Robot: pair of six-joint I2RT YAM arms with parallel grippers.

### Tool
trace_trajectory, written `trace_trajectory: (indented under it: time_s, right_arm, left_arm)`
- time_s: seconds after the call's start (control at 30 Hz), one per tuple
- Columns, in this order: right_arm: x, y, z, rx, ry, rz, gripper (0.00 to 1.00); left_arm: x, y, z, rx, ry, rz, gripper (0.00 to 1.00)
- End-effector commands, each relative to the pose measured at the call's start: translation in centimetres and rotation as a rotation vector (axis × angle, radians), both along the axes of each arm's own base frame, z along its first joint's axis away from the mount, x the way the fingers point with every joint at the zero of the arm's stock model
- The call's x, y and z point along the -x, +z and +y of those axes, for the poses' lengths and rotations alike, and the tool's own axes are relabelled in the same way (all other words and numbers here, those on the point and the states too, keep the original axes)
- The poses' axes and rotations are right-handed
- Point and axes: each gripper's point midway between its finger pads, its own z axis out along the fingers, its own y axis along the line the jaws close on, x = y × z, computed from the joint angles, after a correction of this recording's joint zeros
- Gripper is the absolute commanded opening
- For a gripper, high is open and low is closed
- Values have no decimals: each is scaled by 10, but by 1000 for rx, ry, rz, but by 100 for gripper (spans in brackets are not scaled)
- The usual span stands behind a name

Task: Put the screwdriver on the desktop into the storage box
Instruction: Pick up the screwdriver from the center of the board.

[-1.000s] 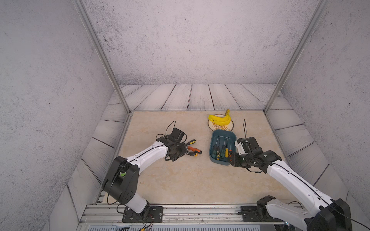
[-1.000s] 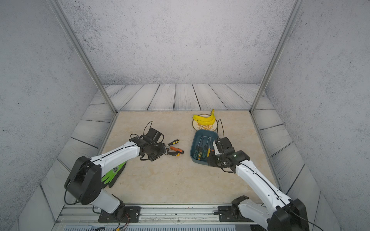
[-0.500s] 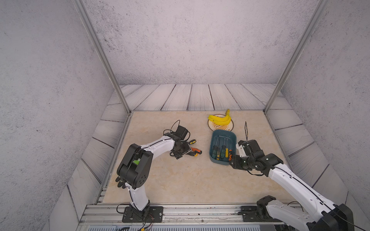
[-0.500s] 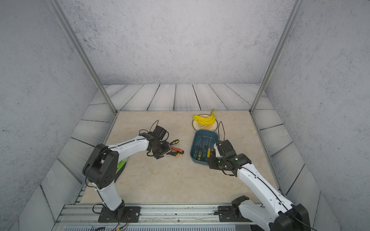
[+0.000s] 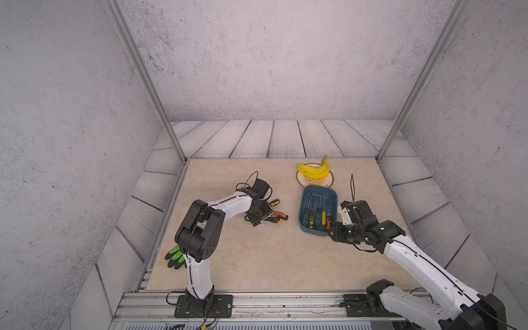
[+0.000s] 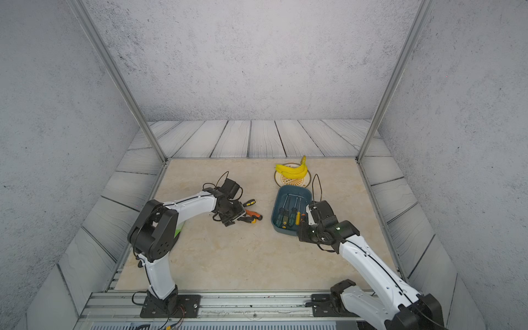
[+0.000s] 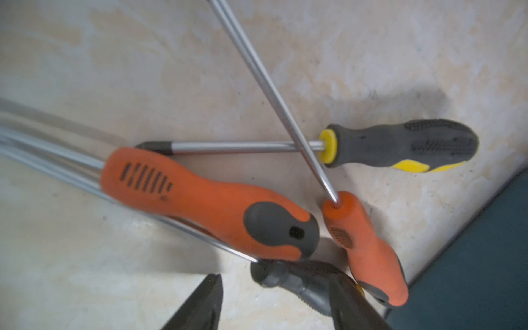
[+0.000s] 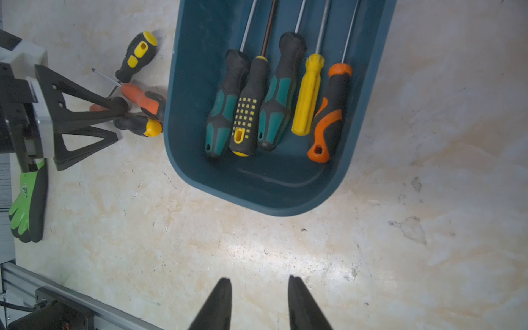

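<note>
While both arms reach low over the beige desktop [image 5: 257,257], the teal storage box [image 5: 313,232] sits just ahead of the right gripper [image 8: 260,278]. It holds five screwdrivers [image 8: 248,114] side by side, handles toward that gripper. A plate [image 5: 314,182] of bananas [image 5: 313,170] lies beyond the box, farther from the right gripper. A green work glove [image 8: 28,200] lies behind the left gripper [image 7: 278,283]. The right gripper's jaws stand partly apart over bare desktop, nothing between them. The left gripper's jaws are spread partway, straddling a black screwdriver handle with a yellow end cap [image 8: 137,125]; a gap shows beside one finger, so it is not clamped. Just ahead of those fingers lie a large orange-handled screwdriver [image 7: 205,205], a smaller orange-handled screwdriver [image 7: 368,248] and a black-and-yellow screwdriver [image 7: 400,145], shafts crossing, all on the desktop beside the box.
</note>
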Motion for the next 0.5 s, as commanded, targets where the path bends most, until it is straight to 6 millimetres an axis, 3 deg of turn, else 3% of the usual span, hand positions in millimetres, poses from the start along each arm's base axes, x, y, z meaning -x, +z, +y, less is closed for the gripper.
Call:
trace_trajectory:
  time_s: [0.0, 0.3, 0.47]
  right_arm:
    - [2, 1, -2, 6, -12, -6, 37]
    - [0, -1, -2, 5, -23, -7, 37]
    - [-2, -1, -2, 4, -28, -7, 37]
  left_arm:
    - [-4, -5, 3, -17, 19, 17, 63]
    - [6, -11, 6, -15, 29, 44, 49]
    - [10, -12, 7, -10, 30, 53, 46]
